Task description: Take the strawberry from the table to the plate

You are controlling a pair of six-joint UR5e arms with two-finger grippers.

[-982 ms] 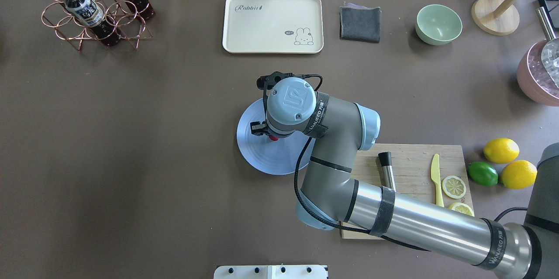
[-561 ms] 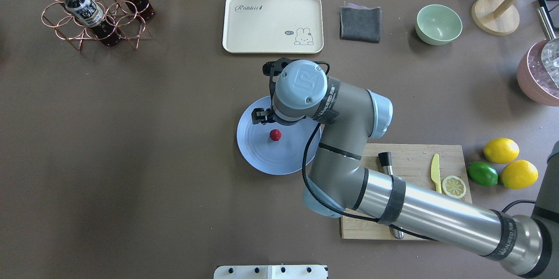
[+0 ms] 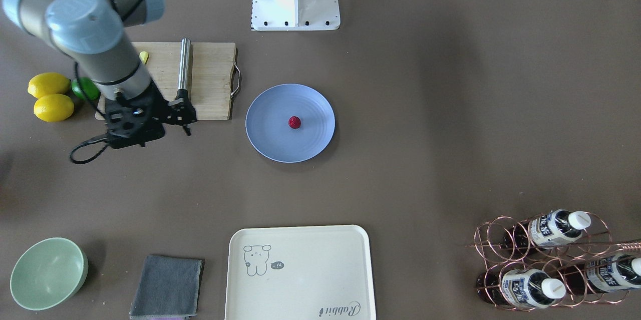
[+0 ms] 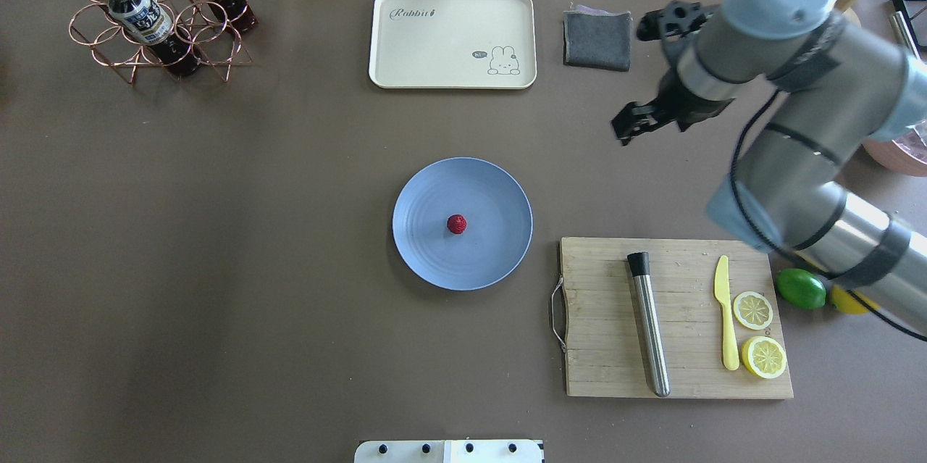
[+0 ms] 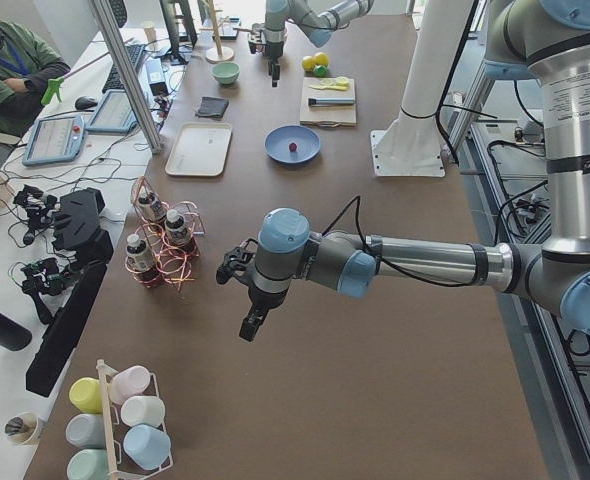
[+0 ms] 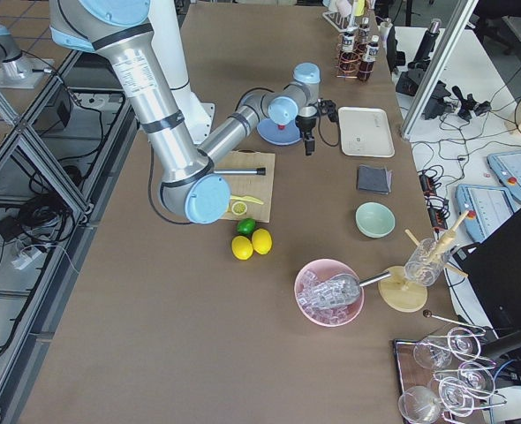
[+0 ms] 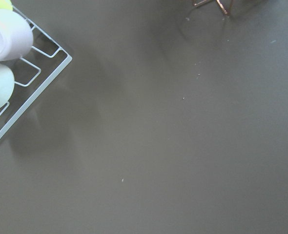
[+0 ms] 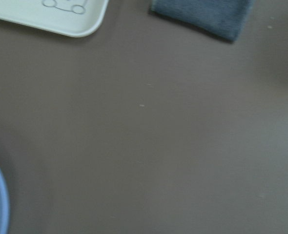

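Note:
The small dark-red strawberry (image 4: pixel 456 224) lies free near the middle of the round blue-grey plate (image 4: pixel 496 238), which rests on the brown table (image 4: pixel 253 231). The front-facing view shows the same strawberry (image 3: pixel 294 122) on the plate (image 3: pixel 268 124). My right gripper (image 4: pixel 628 124) hovers well to the right of the plate and farther back, near the grey cloth, open and holding nothing; it also shows beside the board (image 3: pixel 184 117). My left gripper (image 5: pixel 250 322) appears only in the exterior left view, far from the plate over bare table, and it is holding nothing, but I cannot tell whether it is open or closed.
A wooden cutting board (image 4: pixel 681 369) right of the plate carries a metal rod (image 4: pixel 649 332), a yellow knife and lemon slices. Lemons and a lime (image 3: pixel 87 89) lie beyond it. A cream tray (image 4: pixel 452 39), grey cloth (image 4: pixel 597 39), green bowl (image 3: pixel 47 272) and bottle rack (image 4: pixel 156 14) line the far edge.
The right gripper opened over the plate and left the strawberry lying there. The right arm then swung away to the right and toward the far side of the table.

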